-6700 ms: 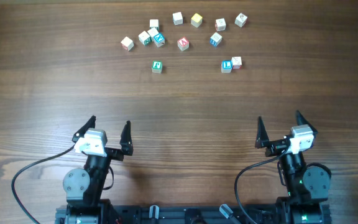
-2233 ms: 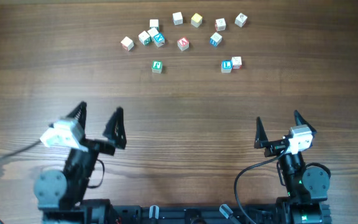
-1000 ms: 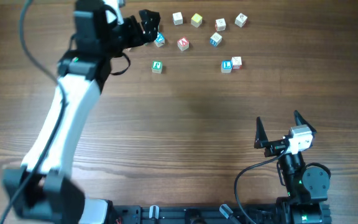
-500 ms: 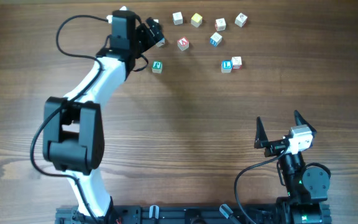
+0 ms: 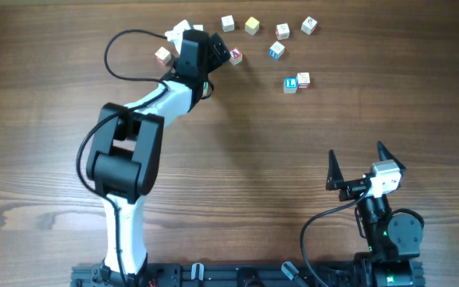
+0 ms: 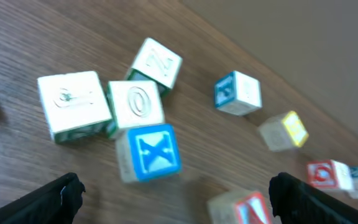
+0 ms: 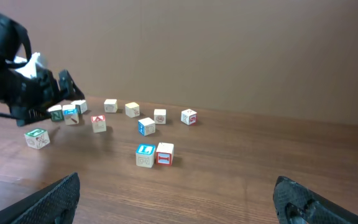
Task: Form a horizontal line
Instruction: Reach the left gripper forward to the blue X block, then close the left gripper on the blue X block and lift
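Left gripper, jaws spread wide and grasping nothing, hovers at the brown wooden table's 12 o'clock edge above the pale wooden cube with a blue X face. Small pale wooden alphabet cubes lie scattered there, not yet in a horizontal line. Right gripper sits released at 5 o'clock
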`<state>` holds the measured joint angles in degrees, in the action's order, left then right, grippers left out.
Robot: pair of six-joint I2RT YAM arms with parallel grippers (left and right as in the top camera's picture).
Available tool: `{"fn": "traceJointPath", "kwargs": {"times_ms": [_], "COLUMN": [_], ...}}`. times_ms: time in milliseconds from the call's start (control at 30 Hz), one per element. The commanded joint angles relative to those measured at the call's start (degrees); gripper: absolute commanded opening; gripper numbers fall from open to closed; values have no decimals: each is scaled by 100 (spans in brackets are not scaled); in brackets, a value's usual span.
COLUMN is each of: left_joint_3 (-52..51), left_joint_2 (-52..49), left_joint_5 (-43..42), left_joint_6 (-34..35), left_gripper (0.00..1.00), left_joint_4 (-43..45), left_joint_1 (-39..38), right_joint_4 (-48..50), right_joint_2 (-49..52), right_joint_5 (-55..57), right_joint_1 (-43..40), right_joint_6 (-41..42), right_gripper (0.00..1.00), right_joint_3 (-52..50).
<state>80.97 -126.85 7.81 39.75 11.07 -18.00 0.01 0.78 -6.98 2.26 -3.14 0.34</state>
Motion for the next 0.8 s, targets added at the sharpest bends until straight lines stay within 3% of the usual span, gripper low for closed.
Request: {"fn": "traceJointPath", "kwargs": {"times_ms": [0, 100, 200, 367, 433, 500, 533, 767], "left_joint_3": [48, 48, 48, 48, 48, 48, 48, 48], "left_joint_2": [-339, -483, -640, -785, -785, -785, -785, -772], "left_joint_5": [385, 385, 385, 387, 411, 485, 544, 579], "left_joint_6": [-50, -50, -50, -50, -50, -52, -50, -50], "left_gripper": [100, 98, 89, 90, 83, 57, 52, 42], "left_joint_4": [387, 573, 811, 955, 955, 955, 953, 953], "left_joint_1": [26, 26, 26, 26, 28, 26, 26, 28], "right_joint_4": [31, 31, 31, 31, 31, 31, 31, 31], "right_joint_2": [-35, -35, -35, -35, -35, -35, -35, -35], "right_joint_5": [59, 59, 59, 59, 59, 59, 59, 59], "right_joint_1": [24, 24, 24, 24, 24, 24, 24, 24], "right_joint_6": [-79, -81, -79, -81, -79, -79, -79, -81], "right_gripper": [100, 100, 100, 100, 100, 100, 100, 100], "right_joint_3": [-2, -2, -2, -2, -2, -4, -2, -2]}}
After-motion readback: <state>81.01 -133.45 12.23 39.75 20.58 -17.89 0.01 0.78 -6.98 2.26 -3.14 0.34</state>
